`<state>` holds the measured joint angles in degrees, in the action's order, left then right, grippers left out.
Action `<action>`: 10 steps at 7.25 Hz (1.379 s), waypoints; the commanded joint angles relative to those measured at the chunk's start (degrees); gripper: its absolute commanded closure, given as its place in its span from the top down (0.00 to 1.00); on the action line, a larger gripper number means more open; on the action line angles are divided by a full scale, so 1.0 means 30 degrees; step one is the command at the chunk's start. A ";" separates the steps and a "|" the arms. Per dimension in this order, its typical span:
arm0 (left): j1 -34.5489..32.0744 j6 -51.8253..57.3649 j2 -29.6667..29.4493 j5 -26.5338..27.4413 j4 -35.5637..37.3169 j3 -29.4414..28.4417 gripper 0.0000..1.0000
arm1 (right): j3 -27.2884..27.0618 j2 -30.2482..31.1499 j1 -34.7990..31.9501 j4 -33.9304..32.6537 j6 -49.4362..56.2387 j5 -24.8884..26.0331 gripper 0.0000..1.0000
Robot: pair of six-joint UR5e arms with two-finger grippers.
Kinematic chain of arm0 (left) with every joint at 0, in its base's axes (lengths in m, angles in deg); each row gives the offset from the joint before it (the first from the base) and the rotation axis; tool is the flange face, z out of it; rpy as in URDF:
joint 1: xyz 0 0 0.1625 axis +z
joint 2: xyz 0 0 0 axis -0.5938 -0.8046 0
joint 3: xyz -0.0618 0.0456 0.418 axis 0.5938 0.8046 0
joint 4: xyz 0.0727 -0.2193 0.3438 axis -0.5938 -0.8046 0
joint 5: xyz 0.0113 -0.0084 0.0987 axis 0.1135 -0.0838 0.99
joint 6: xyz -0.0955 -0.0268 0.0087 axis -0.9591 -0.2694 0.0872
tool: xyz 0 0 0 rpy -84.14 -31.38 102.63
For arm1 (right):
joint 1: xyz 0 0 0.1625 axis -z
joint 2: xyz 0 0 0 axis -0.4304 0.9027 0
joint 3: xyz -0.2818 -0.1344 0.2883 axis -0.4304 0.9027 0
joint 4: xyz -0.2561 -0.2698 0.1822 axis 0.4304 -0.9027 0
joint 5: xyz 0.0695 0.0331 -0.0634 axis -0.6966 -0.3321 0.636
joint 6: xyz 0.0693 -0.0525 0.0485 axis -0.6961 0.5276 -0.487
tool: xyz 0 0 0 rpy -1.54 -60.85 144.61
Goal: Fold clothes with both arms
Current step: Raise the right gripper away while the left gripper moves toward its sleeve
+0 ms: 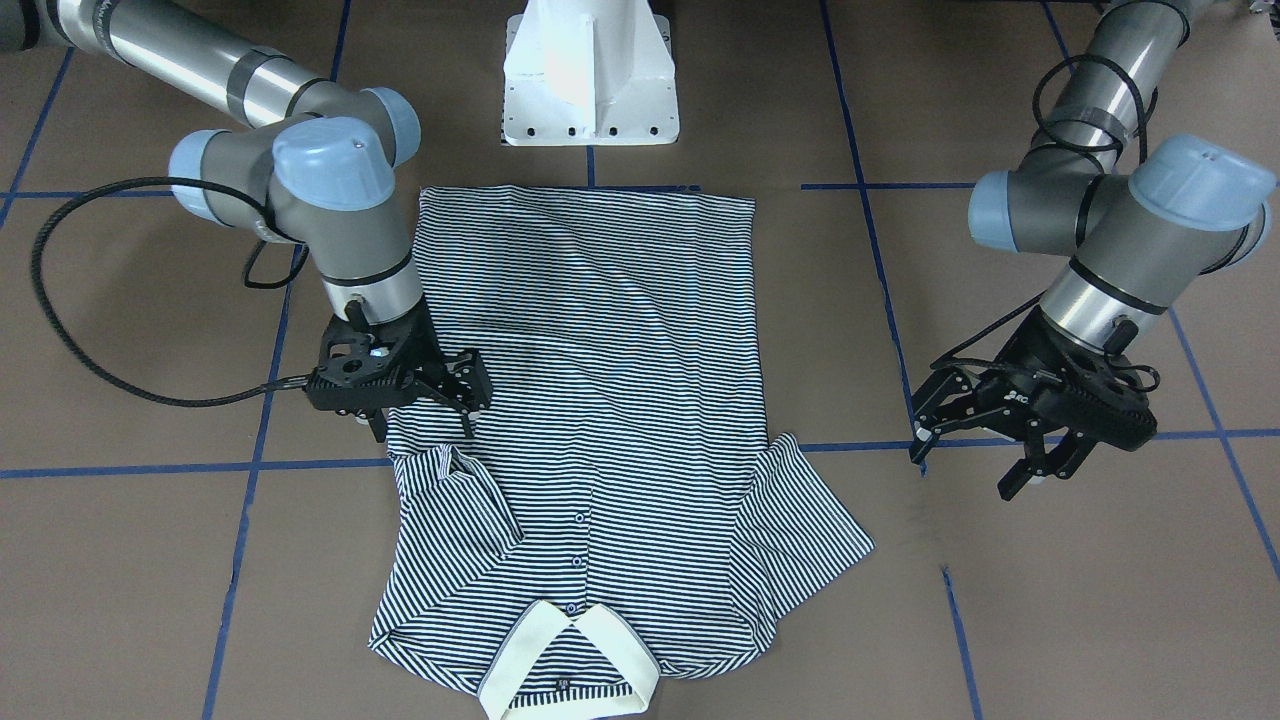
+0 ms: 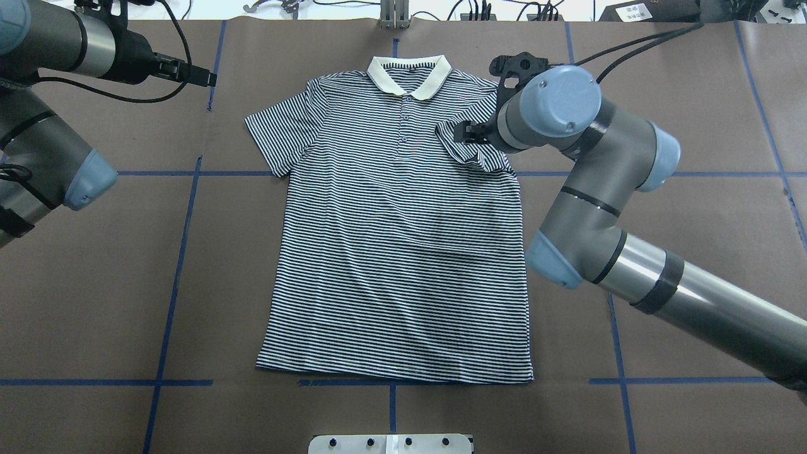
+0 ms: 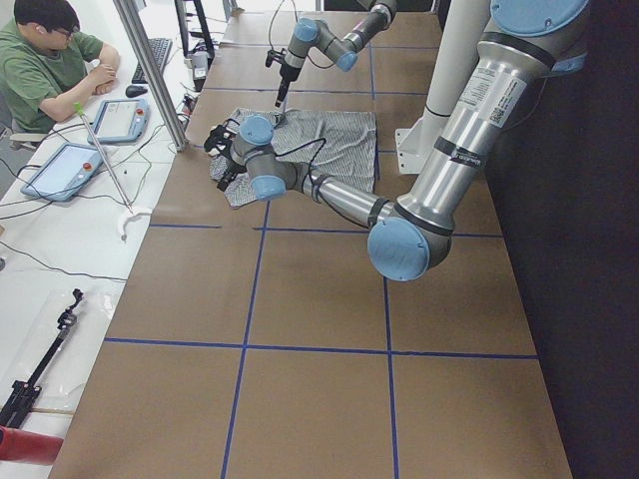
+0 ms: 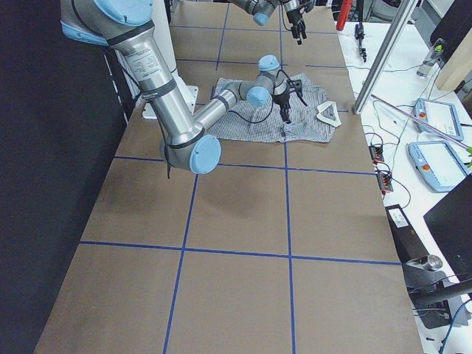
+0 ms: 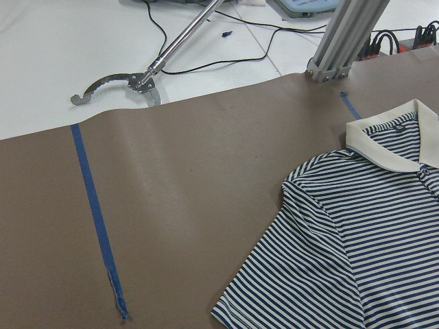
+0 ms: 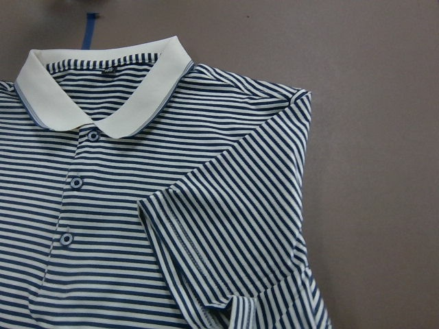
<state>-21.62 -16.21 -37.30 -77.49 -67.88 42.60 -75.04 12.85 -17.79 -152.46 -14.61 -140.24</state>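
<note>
Robotics lab: brown-papered counter (image 3: 319, 329) with blue tape grid (image 3: 240, 344), teach pendants (image 3: 62, 170) upper left, seated operator (image 3: 45, 65), aluminium framing (image 3: 150, 70).

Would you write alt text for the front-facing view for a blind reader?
A striped polo shirt lies flat on a brown table, one sleeve folded inward. The right pincer hangs close to that sleeve; the left pincer, open, is beside the shirt.

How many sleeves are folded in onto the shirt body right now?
1. The sleeve near the right tool is folded onto the front of the polo shirt. The other sleeve, toward the left tool, lies spread flat on the table. None hidden.
</note>
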 commanded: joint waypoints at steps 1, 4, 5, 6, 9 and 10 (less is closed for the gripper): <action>0.0044 -0.0632 -0.0588 0.1362 -0.0019 -0.1150 0.96 | 0.0491 0.0165 -0.4245 -0.0908 0.5002 -0.5145 1.00; 0.2260 -0.4872 -0.0676 0.4896 -0.0693 -0.1709 0.75 | 0.0525 0.1568 -0.6316 -0.0676 0.7928 -0.7340 1.00; 0.2503 -0.4944 -0.1025 0.5266 -0.0751 -0.2407 0.75 | 0.0495 0.1631 -0.6317 -0.0675 0.7783 -0.7251 1.00; 0.2534 -0.4944 -0.1174 0.5414 -0.0867 -0.2878 0.75 | 0.0495 0.1689 -0.6317 -0.0675 0.7753 -0.7251 1.00; 0.3499 -0.4973 -0.1848 0.6529 -0.1652 -0.4574 0.74 | 0.0407 0.1748 -0.6317 -0.0616 0.7665 -0.7221 1.00; 0.3501 -0.4974 -0.1994 0.6529 -0.2501 -0.5423 0.71 | 0.0320 0.1749 -0.6317 -0.0616 0.7665 -0.7192 1.00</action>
<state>-11.51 -31.09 -42.63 -58.18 -72.75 29.25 -73.84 18.05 -36.73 -154.33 8.40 -161.89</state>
